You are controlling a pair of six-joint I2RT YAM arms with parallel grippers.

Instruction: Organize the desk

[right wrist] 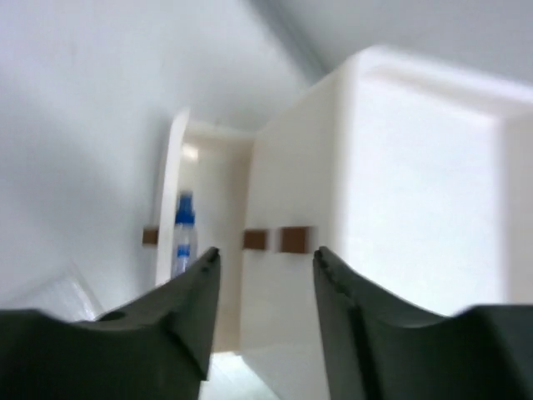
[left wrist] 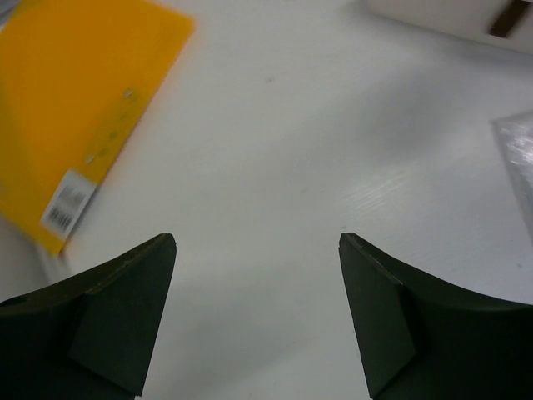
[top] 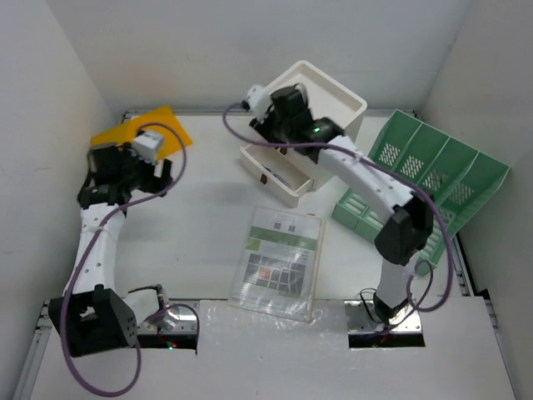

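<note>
The white desk [top: 208, 218] carries an orange booklet [top: 143, 125] at the far left, a clear-sleeved printed sheet [top: 279, 260] in the middle and a white drawer box [top: 321, 96] at the back. Its lowest drawer [top: 275, 177] is pulled out. My left gripper [top: 162, 177] is open and empty just right of the booklet [left wrist: 75, 108], over bare desk [left wrist: 275, 150]. My right gripper [top: 268, 133] is open and empty at the box's front left. In the right wrist view the box [right wrist: 400, 208] fills much of the frame, and a blue-capped bottle [right wrist: 183, 233] lies in the open drawer.
A green slotted file rack [top: 425, 175] lies tilted at the right. The box's brown drawer handles [right wrist: 283, 239] show between my right fingers. The sleeve's edge [left wrist: 520, 158] and a box corner [left wrist: 450, 17] show in the left wrist view. Walls close in at the back, left and right.
</note>
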